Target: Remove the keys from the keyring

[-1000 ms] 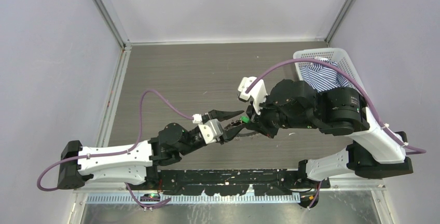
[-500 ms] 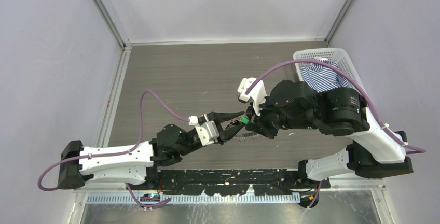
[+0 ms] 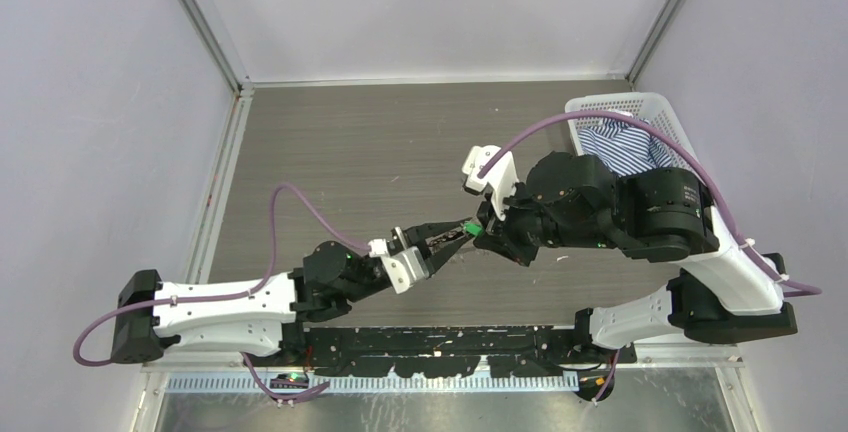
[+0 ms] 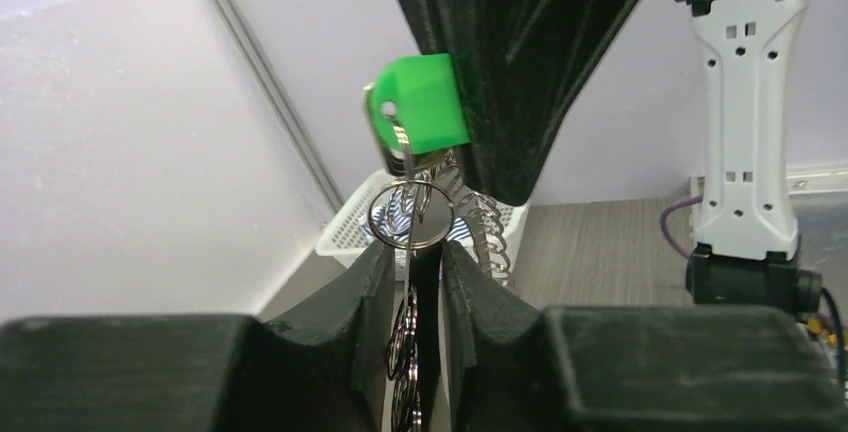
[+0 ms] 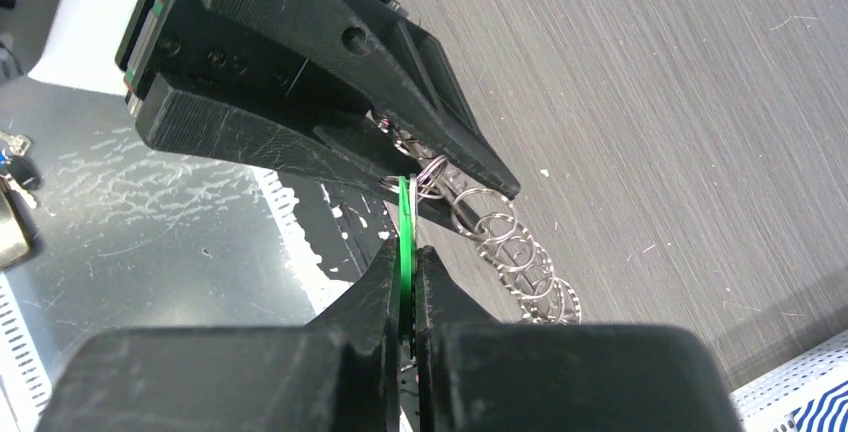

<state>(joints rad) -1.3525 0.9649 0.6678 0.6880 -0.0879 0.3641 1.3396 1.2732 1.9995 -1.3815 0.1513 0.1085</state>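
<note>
The key with the bright green head [image 3: 468, 226] hangs above the table between the two arms. My right gripper [image 3: 479, 231] is shut on that green head [image 5: 404, 214], which sits edge-on between its pads [image 5: 407, 252]. In the left wrist view the green head [image 4: 420, 112] sticks out of the right fingers [image 4: 510, 62], and the thin silvery keyring [image 4: 373, 218] hangs just under it. My left gripper [image 4: 413, 252] stands narrowly open around the ring's lower part and a thin metal blade. A chain of small silvery rings [image 5: 520, 264] dangles beside it.
A white basket [image 3: 600, 107] holding a striped cloth [image 3: 620, 147] stands at the table's right rear corner. The dark wood-grain tabletop [image 3: 380, 142] lies below. A few small keys [image 5: 12, 157] lie on the metal plate near the arm bases.
My left gripper's jaws have narrowed around the hanging rings. The right gripper has kept its grip and barely moved.
</note>
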